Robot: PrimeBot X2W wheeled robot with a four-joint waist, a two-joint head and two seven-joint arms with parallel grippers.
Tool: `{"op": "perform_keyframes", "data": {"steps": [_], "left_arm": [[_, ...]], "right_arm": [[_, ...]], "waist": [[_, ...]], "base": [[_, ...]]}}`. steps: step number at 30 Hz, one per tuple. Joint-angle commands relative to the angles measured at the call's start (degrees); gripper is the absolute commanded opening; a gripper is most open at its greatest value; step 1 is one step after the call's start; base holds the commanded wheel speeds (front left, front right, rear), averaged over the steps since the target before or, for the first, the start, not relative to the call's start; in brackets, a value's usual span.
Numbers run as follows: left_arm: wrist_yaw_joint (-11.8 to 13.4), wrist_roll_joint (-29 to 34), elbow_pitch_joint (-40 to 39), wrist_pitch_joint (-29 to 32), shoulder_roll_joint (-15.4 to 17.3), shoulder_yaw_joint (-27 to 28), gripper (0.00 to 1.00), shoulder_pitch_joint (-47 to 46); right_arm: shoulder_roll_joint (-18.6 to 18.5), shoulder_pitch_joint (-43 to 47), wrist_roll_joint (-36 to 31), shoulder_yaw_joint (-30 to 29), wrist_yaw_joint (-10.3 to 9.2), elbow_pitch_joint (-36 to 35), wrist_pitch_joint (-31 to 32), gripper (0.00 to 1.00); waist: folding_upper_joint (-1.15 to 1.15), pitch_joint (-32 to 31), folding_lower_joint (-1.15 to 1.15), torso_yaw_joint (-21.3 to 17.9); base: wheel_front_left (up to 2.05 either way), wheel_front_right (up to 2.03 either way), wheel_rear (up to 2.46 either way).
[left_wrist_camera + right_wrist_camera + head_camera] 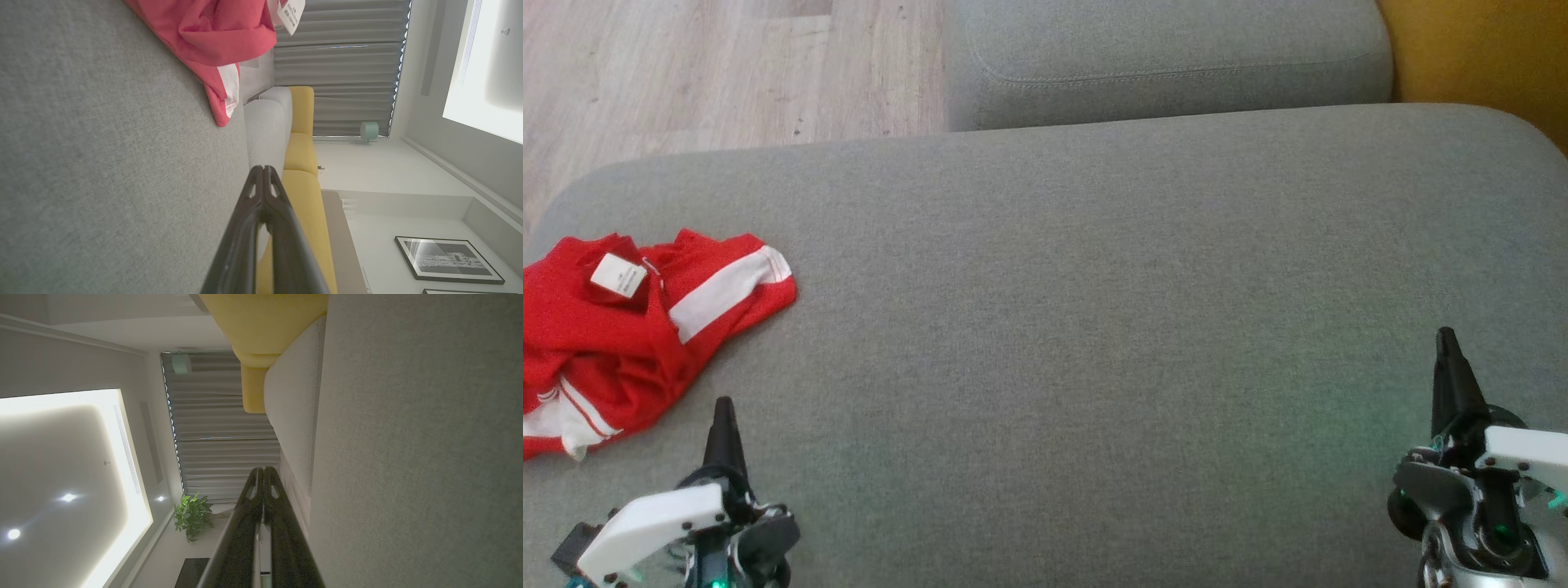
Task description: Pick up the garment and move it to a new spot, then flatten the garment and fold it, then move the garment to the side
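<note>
A crumpled red garment [629, 343] with white stripes is seen at the left edge of a wide grey cushion [1094, 286], partly cut off by the frame in the head view. A white label [618, 275] is turned up on top of it. The left fingers [724, 408] are pressed together with nothing held, and are placed near the garment's lower right edge, apart from it. The right fingers [1446, 336] are likewise pressed together and empty, well apart from the garment, at the cushion's right side. A second grey cushion [1168, 57] is set behind the first, with wooden floor [686, 73] to its left and a yellow seat [1486, 49] to its right.
</note>
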Motion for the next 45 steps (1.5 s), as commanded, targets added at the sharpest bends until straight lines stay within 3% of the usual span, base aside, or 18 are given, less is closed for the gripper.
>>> {"op": "perform_keyframes", "data": {"steps": [1, 10, 11, 12, 24, 45], "left_arm": [[-0.4, -0.3, -2.1, 0.4, 0.3, 2.2, 0.0, -2.3], [-0.4, -0.3, -2.1, 0.4, 0.3, 2.2, 0.0, -2.3], [0.0, 0.0, 0.0, 0.0, 0.0, 0.0, 0.0, 0.0], [0.0, 0.0, 0.5, -0.1, 0.0, -0.1, 1.0, 0.1], [0.0, 2.4, 2.4, -1.8, 0.5, -0.8, 1.0, 0.2], [-0.1, 18.4, 3.1, -5.3, 1.2, -1.5, 1.0, -1.7]], "right_arm": [[-0.3, -1.2, -0.1, 1.1, -0.04, -2.2, 0.4, 0.0], [-0.3, -1.2, -0.1, 1.1, -0.04, -2.2, 0.4, 0.0], [0.0, 0.0, 0.0, 0.0, 0.0, 0.0, 0.0, 0.0], [0.0, 0.0, 0.0, 0.0, 0.0, 0.6, 0.0, 1.0], [-0.4, -0.5, -1.5, 1.8, 0.0, 1.9, -1.4, 1.0], [-1.2, -4.1, -14.0, 5.3, -0.01, 4.1, -5.3, 1.0]], "waist": [[0.0, 0.0, 0.0, 0.0], [0.0, 0.0, 0.0, 0.0], [0.0, 0.0, 0.0, 0.0], [0.0, 0.0, 0.0, 0.0], [0.0, 0.1, 0.0, 0.0], [0.0, 0.4, 0.0, 0.0]], "base": [[0.0, 0.0, 0.0], [0.0, 0.0, 0.0], [0.0, 0.0, 0.0], [0.0, 0.0, 0.0], [0.0, 0.0, 0.0], [0.0, 0.0, 0.0]]}}
